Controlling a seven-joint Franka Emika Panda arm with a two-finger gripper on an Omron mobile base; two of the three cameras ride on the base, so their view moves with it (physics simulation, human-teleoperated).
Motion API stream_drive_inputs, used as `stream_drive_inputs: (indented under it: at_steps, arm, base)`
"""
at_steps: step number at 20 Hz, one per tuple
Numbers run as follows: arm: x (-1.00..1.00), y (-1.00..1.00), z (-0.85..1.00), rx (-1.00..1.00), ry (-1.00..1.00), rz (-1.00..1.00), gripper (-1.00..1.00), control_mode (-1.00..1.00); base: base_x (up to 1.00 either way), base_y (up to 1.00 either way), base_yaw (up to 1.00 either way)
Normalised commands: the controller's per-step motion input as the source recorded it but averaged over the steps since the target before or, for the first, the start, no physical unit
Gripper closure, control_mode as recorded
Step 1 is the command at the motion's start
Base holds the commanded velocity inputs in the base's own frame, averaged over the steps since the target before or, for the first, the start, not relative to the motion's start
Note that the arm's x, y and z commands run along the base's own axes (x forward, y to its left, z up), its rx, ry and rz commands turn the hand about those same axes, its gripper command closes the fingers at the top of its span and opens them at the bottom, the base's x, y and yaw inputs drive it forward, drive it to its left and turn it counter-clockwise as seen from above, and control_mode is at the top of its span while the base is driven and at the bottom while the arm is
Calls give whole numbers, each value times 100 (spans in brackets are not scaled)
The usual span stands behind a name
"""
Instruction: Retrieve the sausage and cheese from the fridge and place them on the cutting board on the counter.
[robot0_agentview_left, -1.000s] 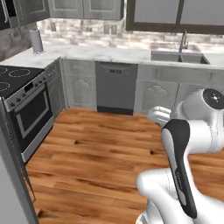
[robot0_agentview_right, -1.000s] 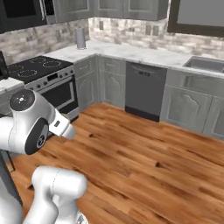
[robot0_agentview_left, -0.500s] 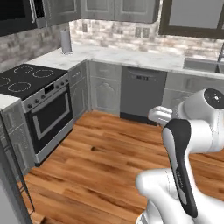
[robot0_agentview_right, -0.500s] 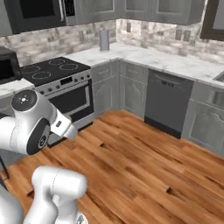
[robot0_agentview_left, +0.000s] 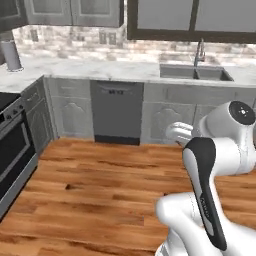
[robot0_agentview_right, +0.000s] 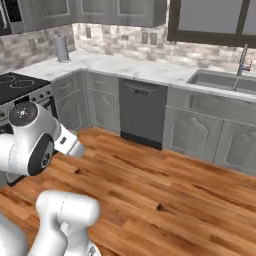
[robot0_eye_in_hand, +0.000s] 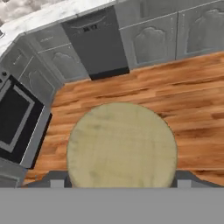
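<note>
While the base faced the dishwasher (robot0_agentview_left: 116, 112) across the wood floor (robot0_agentview_left: 100, 200), the fingers (robot0_eye_in_hand: 56, 178) stood spread around the cheese (robot0_eye_in_hand: 121, 144), held between them: carrying step, apparently; next move likely required reaching the cutting board on the surface and lowering it there.

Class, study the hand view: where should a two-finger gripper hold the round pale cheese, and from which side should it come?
Across its widest part, one finger on each curved side, coming square onto the flat round face. The cheese looks round here, so opposite sides give matching contact. The gripper appears to hold it so.
</note>
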Motion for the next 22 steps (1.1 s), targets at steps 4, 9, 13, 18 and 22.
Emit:
stream_drive_inputs:
  at_steps: [4, 9, 13, 18, 22]
  arm:
    - [0, 0, 0, 0, 0, 0, 100, 100]
    - [0, 0, 0, 0, 0, 0, 100, 100]
    - [0, 0, 0, 0, 0, 0, 100, 100]
    - [0, 0, 0, 0, 0, 0, 100, 100]
    - [0, 0, 0, 0, 0, 0, 100, 100]
  base:
    - [24, 2, -84]
    - [3, 1, -91]
    - [0, 0, -94]
    - [0, 0, -93]
    - [0, 0, -92]
